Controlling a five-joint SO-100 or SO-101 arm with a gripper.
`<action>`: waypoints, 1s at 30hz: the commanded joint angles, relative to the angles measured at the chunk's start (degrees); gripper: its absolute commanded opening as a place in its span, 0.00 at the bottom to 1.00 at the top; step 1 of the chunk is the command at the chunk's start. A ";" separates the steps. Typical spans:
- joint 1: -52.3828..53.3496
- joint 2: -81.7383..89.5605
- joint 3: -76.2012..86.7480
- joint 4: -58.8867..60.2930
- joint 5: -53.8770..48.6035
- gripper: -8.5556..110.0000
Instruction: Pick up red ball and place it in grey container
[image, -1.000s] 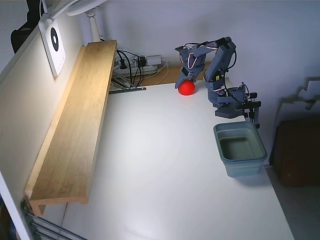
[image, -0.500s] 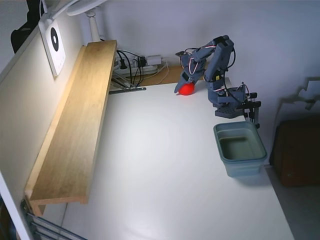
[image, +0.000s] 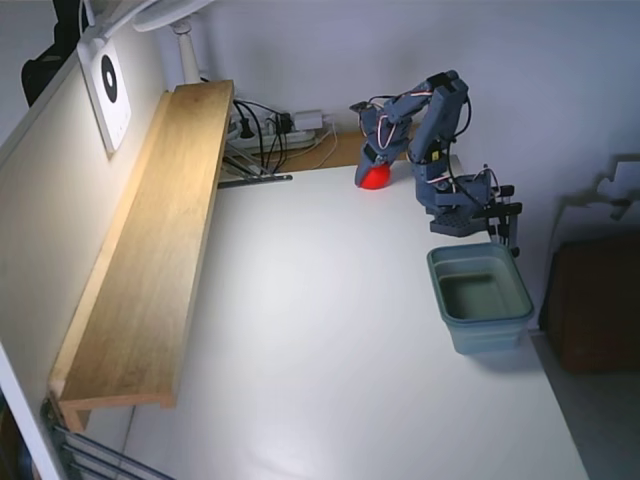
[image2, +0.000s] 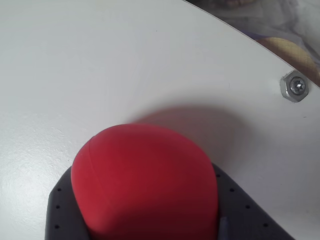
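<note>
My grey pincer (image: 372, 170) is clamped around the smooth, axisless red ball (image2: 145, 182) at the white desk's (image: 330, 330) far edge; only the fixed view shows the rectangular grey-green plastic tub (image: 481, 297).

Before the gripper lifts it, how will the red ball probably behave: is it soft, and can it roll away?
The red ball looks slightly squashed between the gripper fingers in the wrist view, so it is probably soft and light. Its matte skin should grip fairly well. Being round on a smooth white table, it would likely roll if released.
</note>
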 joint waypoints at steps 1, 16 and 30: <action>0.33 0.26 0.15 0.16 0.09 0.27; 0.33 4.52 -3.77 8.35 0.09 0.27; 0.33 10.17 -22.91 33.13 0.09 0.27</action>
